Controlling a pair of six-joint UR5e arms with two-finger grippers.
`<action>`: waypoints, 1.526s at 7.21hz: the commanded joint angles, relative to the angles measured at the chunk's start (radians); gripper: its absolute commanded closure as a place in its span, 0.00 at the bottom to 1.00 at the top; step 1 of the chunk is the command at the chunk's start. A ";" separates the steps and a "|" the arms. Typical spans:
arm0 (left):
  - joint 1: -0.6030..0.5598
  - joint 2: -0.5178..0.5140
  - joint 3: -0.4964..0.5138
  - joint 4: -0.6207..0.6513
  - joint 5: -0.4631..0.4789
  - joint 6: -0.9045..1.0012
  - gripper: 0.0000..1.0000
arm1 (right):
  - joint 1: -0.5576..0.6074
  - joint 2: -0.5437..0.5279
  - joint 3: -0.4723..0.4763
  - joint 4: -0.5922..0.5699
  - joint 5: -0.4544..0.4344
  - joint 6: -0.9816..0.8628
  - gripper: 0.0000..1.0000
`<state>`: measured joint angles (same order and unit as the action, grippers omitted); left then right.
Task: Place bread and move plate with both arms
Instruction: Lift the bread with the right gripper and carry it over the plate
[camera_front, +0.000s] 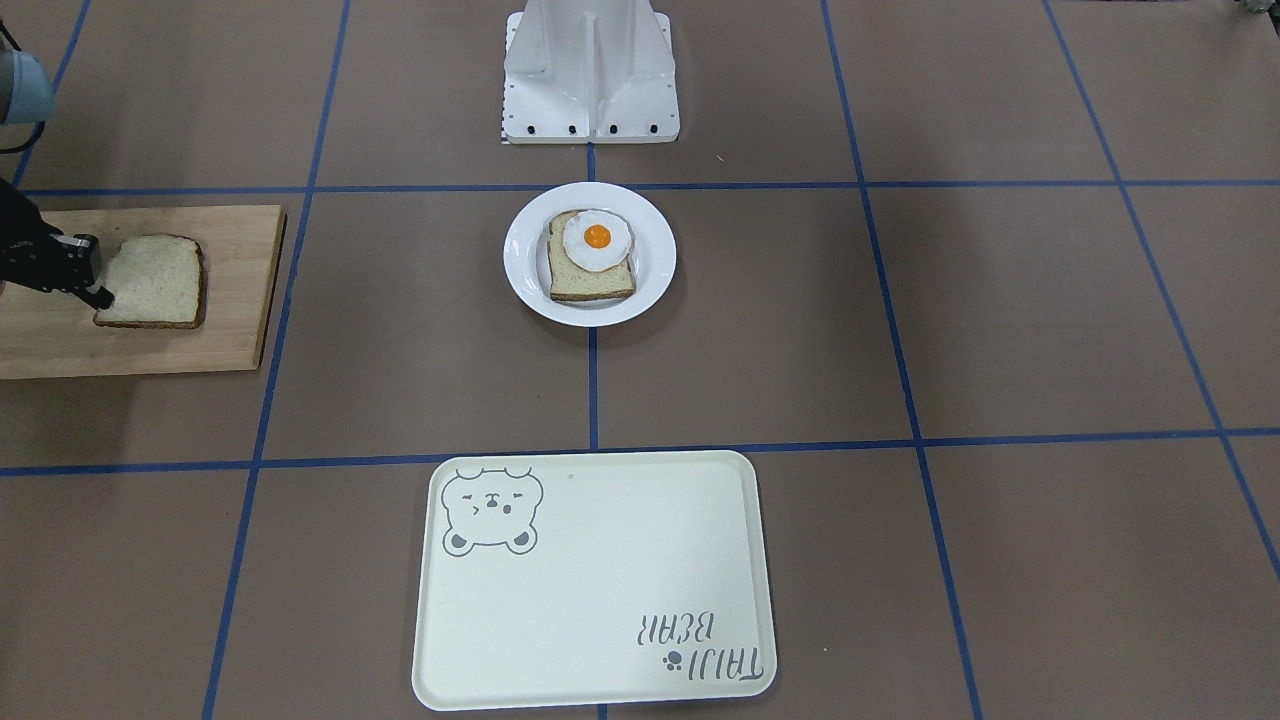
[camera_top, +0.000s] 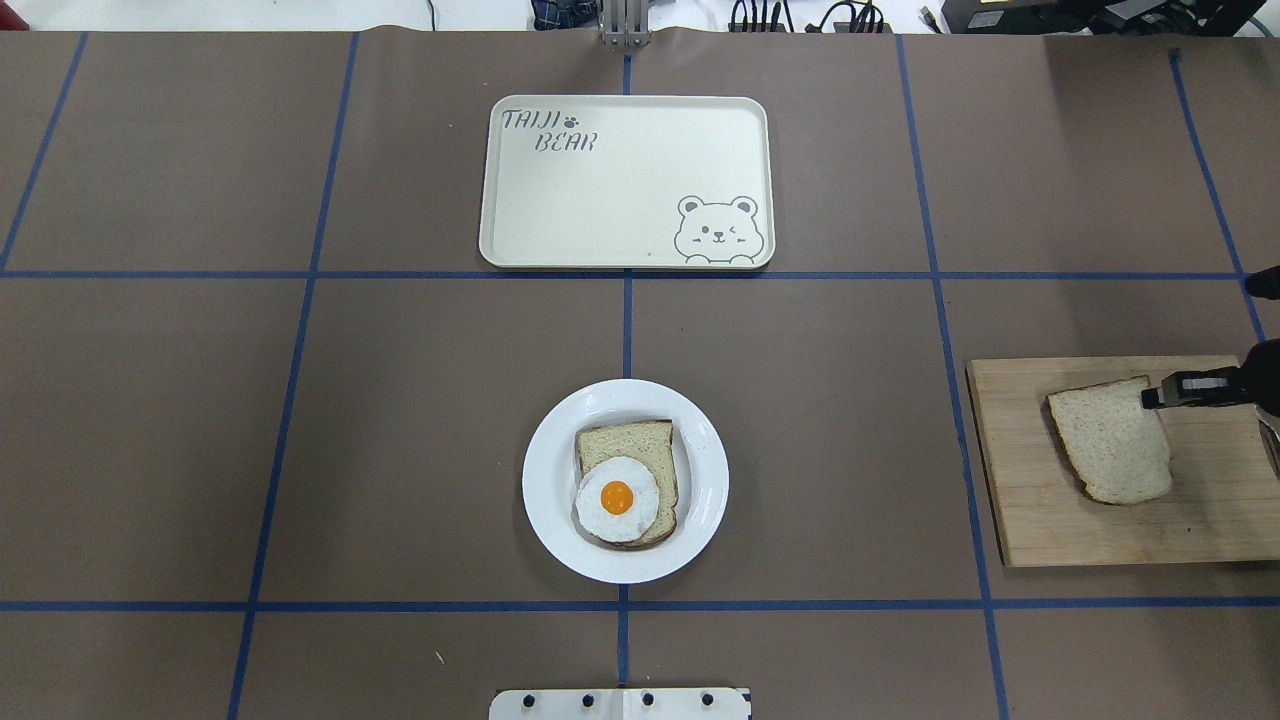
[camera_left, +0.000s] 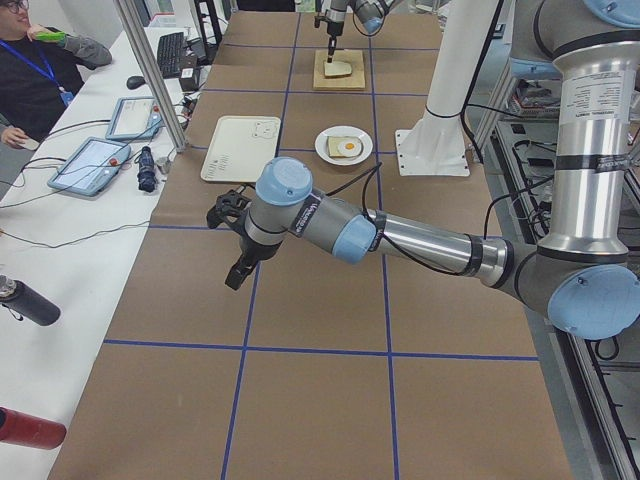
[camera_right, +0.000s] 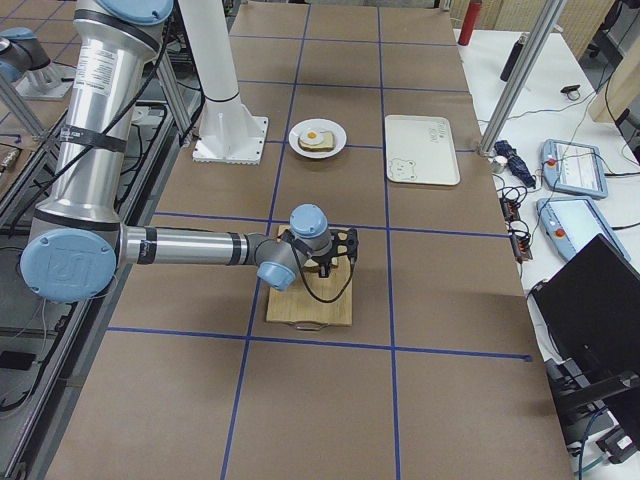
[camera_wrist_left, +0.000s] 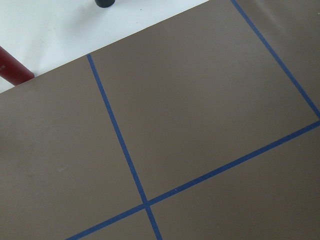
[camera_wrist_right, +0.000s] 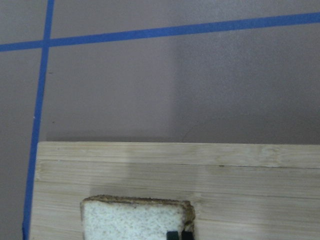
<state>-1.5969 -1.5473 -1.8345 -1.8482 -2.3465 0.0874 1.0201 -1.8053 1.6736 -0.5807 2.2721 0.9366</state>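
The plain bread lies on a wooden cutting board at the robot's right side; it also shows in the overhead view and the right wrist view. My right gripper sits at the slice's corner, its fingertips close together on the crust edge. The white plate stands mid-table and holds a second slice topped with a fried egg. My left gripper hangs over bare table far from both; I cannot tell whether it is open.
A cream tray with a bear drawing lies beyond the plate, on the operators' side. The robot's white base stands behind the plate. Blue tape lines grid the brown table. A person and tablets are at a side desk.
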 joint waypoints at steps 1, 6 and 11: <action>-0.002 0.003 -0.008 0.001 -0.001 -0.002 0.02 | 0.142 0.030 0.000 0.010 0.198 -0.041 1.00; -0.002 0.004 -0.008 0.001 -0.001 -0.003 0.02 | 0.169 0.263 0.000 0.018 0.285 0.161 1.00; 0.000 0.004 -0.002 0.001 -0.039 -0.032 0.02 | -0.193 0.484 0.109 -0.011 -0.129 0.574 1.00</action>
<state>-1.5973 -1.5434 -1.8384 -1.8470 -2.3790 0.0568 0.8991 -1.3608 1.7609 -0.5746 2.2171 1.4506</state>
